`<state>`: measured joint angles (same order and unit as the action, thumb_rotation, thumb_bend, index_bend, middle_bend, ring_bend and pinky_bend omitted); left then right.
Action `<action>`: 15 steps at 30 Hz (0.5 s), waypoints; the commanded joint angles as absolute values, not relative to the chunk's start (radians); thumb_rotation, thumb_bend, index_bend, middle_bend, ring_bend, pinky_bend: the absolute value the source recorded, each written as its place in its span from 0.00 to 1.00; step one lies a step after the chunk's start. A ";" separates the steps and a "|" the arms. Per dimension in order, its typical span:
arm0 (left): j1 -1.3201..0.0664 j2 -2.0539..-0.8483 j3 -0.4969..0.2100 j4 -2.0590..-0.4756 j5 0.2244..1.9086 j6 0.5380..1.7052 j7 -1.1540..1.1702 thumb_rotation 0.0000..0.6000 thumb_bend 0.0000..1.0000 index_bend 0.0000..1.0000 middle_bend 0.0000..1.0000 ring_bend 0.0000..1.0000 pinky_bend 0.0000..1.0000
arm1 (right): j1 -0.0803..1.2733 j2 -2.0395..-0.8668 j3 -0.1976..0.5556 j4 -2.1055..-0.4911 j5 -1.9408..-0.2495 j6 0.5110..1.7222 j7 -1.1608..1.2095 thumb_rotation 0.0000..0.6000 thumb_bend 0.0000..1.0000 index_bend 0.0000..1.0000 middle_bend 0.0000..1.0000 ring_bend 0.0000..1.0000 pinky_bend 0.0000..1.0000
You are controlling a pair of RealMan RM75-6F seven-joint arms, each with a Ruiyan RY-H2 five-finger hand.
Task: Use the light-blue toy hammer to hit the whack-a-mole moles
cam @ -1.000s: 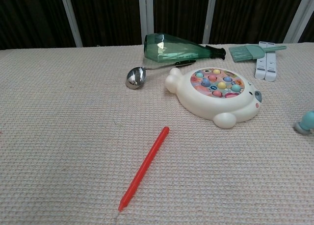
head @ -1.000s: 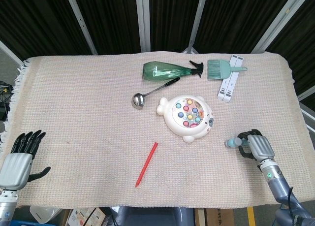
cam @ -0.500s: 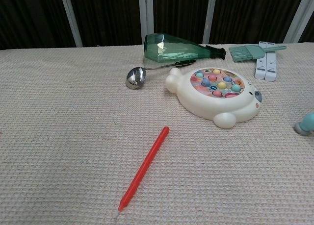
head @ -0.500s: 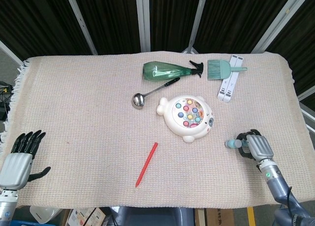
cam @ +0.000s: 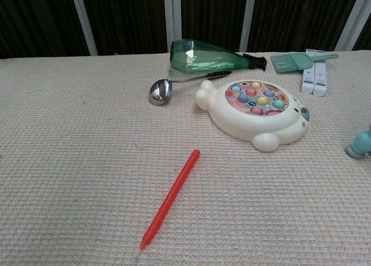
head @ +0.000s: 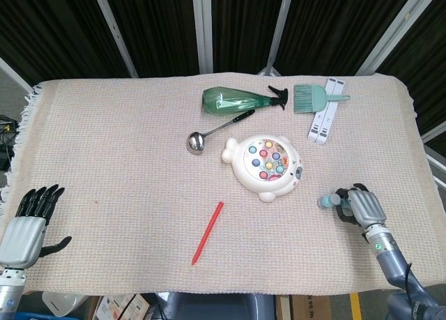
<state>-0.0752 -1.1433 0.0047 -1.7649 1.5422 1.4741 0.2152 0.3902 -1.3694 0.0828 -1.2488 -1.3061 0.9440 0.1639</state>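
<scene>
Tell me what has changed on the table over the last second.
Very little. The right hand, gripping the light-blue toy hammer, has shifted slightly; in the chest view the hammer head sits a touch farther from the right edge. The left hand stayed open at the near left corner. The whack-a-mole toy, red stick, ladle and spray bottle did not move.

Left hand (head: 26,226): pale grey, ribbed back plate; black segmented fingers (head: 40,196) and black thumb; grey cylindrical wrist below it.

Right hand (head: 362,208): same pale grey shell, dark fingers. Behind it, a grey-blue forearm (head: 394,265) with a small green dot just behind the wrist collar.
</scene>
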 commanded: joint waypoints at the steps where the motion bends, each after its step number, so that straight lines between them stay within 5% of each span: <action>1: -0.075 -1.144 0.005 -1.763 1.541 1.474 0.213 1.00 0.15 0.00 0.01 0.00 0.00 | 0.394 -1.373 0.085 -1.246 -1.306 0.940 0.173 1.00 0.60 0.66 0.60 0.43 0.17; 15: -0.082 -1.148 0.001 -1.752 1.542 1.468 0.204 1.00 0.15 0.00 0.01 0.00 0.00 | 0.402 -1.320 0.106 -1.330 -1.386 1.037 0.191 1.00 0.71 0.87 0.75 0.58 0.26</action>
<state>-0.0820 -1.1482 0.0010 -1.7523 1.5415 1.4679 0.2038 0.3976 -1.3337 0.1014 -1.3126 -1.3722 1.0246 0.1900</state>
